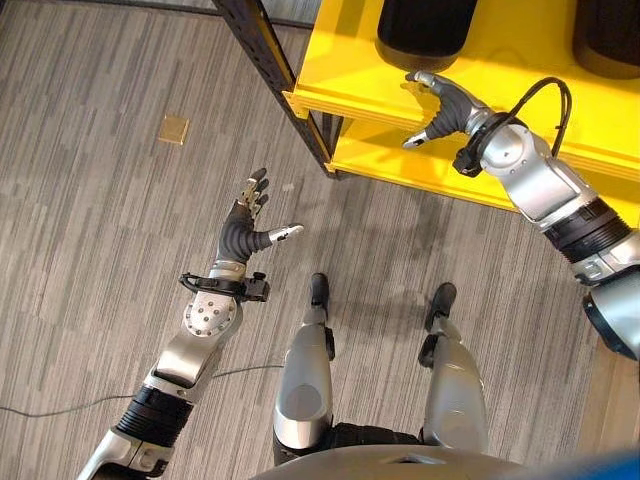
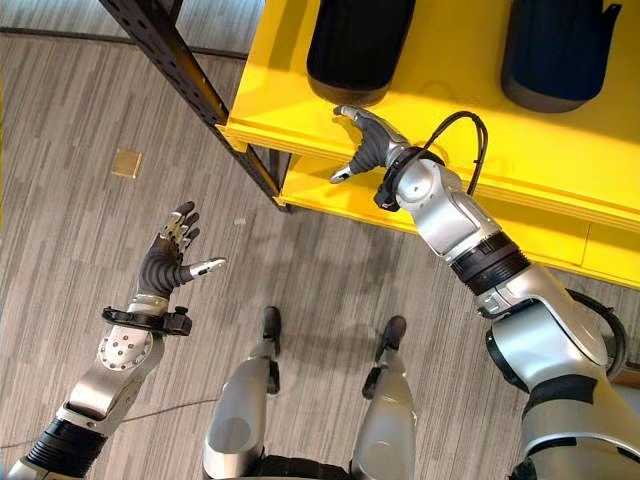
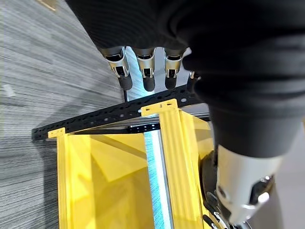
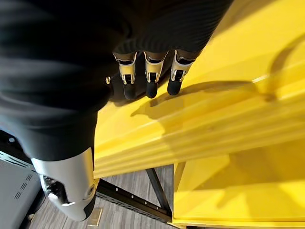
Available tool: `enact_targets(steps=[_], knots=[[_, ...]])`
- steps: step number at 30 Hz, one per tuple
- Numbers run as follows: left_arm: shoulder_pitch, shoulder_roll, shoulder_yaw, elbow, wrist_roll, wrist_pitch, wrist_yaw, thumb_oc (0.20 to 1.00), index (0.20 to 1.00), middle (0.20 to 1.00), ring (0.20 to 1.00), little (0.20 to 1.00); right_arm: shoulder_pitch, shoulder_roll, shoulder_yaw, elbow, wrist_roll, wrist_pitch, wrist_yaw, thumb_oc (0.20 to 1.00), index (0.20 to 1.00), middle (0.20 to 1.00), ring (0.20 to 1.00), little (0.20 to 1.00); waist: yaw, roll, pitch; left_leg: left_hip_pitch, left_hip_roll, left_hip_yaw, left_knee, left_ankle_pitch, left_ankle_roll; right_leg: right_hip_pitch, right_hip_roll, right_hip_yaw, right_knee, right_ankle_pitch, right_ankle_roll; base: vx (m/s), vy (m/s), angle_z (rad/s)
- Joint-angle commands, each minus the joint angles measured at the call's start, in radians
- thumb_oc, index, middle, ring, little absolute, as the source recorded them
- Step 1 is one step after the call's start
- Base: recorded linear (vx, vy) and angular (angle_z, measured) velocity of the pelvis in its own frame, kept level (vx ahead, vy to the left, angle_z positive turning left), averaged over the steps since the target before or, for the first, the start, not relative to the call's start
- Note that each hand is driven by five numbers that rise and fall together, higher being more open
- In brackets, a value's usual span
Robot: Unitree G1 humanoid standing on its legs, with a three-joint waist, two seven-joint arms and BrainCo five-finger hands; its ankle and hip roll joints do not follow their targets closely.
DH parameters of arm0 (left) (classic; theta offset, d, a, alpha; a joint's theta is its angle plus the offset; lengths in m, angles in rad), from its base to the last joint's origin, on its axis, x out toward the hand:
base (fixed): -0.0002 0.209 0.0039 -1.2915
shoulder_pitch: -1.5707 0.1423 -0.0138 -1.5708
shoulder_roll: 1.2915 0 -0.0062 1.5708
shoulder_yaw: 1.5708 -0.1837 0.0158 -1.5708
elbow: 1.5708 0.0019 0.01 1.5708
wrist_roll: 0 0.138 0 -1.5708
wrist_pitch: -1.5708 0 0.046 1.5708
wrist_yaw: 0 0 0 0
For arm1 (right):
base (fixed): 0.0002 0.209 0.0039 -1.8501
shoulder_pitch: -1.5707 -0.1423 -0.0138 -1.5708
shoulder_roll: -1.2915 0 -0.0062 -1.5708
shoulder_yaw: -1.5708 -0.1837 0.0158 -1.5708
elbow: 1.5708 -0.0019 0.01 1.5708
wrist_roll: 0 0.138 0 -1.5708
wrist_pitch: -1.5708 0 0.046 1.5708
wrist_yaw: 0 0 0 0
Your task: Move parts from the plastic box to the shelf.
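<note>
Placement stage at the shelf; both hands empty, no plastic box in sight

Yellow shelf [image 1: 520, 75], black-framed, two tiers; carries two dark rounded parts, one [image 2: 358, 45] just beyond the right robot hand, the other [image 2: 560, 50] further along the same tier; right robot hand [image 2: 368, 140] over the upper tier's front edge, fingers loosely spread, holding nothing, apart from the nearer part; left robot hand [image 1: 245, 222] out above the grey floor [image 1: 90, 230], fingers extended, thumb out, empty; small tan square [image 1: 173, 128] on the floor; judged step: a part just set down, so the next move calls for drawing the right arm clear and returning to the box; no legible writing or labels.
</note>
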Motion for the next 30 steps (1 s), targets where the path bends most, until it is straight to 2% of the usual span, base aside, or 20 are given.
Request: enact_targets(steps=[1,7,18,30], knots=[[0.015,0.027,-0.012,-0.060,-0.010,-0.044,0.015,1.000,1.000,1.000,1.000,1.000,-0.095,0.007,0.026,-0.011,-0.010,-0.049,-0.052,1.000,1.000,1.000,1.000,1.000,0.032,-0.036,-0.018,-0.046,0.001,-0.005,0.090,-0.059,0.038,-0.010,0.011,-0.038,0.107,-0.119,-0.006,0.03,-0.019,0.05],[0.008,0.033,-0.018,-0.073,-0.002,-0.034,0.026,1.000,1.000,1.000,1.000,1.000,-0.111,0.024,0.031,0.009,0.025,-0.056,-0.064,1.000,1.000,1.000,1.000,1.000,0.042,-0.051,-0.018,-0.065,0.004,-0.012,0.107,-0.063,0.040,-0.012,0.016,-0.047,0.109,-0.119,-0.008,0.01,-0.016,0.09],[-0.002,0.032,-0.023,-0.063,0.006,-0.033,0.043,1.000,1.000,1.000,1.000,1.000,-0.130,0.052,0.029,0.067,0.035,-0.040,-0.135,1.000,1.000,1.000,1.000,1.000,0.051,-0.053,-0.018,-0.072,0.008,-0.015,0.115,-0.061,0.040,-0.005,0.018,-0.055,0.108,-0.119,-0.010,0.00,0.000,0.00],[-0.009,0.037,-0.028,-0.058,-0.010,-0.035,0.053,1.000,1.000,1.000,1.000,1.000,-0.178,0.020,0.000,0.189,0.049,-0.049,-0.167,1.000,1.000,1.000,1.000,1.000,0.049,-0.047,-0.018,-0.077,0.008,-0.015,0.129,-0.066,0.041,-0.004,0.020,-0.056,0.118,-0.126,-0.017,0.00,0.000,0.00]])
